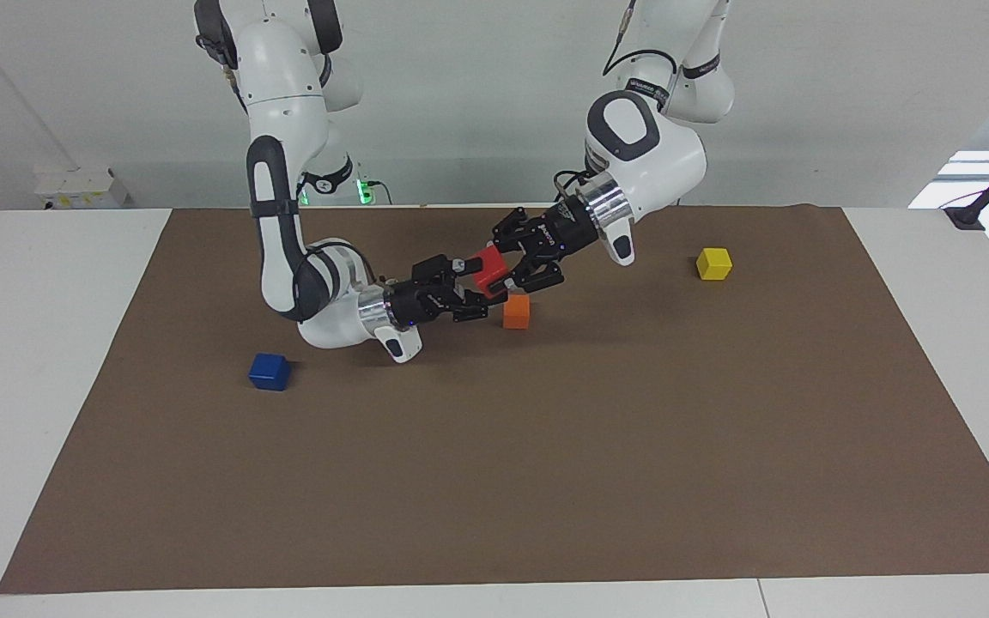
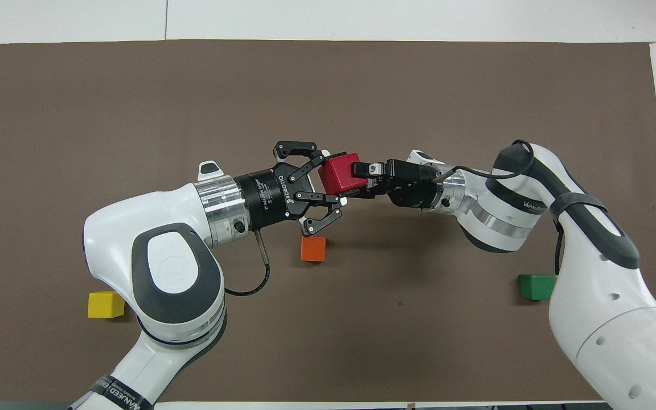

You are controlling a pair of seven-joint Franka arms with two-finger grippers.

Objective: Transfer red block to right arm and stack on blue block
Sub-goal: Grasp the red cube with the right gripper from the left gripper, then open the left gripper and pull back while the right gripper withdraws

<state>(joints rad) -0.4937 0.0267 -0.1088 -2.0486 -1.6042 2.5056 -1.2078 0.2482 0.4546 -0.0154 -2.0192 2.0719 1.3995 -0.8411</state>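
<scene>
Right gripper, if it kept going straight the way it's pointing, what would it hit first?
The red block between its open fingers, then almost at once the left gripper, whose fingers hold the block, above the orange block. Exact contact is hard to judge.

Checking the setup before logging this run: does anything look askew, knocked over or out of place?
Nothing stands out. The red block sits tilted in mid-air between the left gripper and the right gripper, above the orange block. The blue block sits flat.
</scene>
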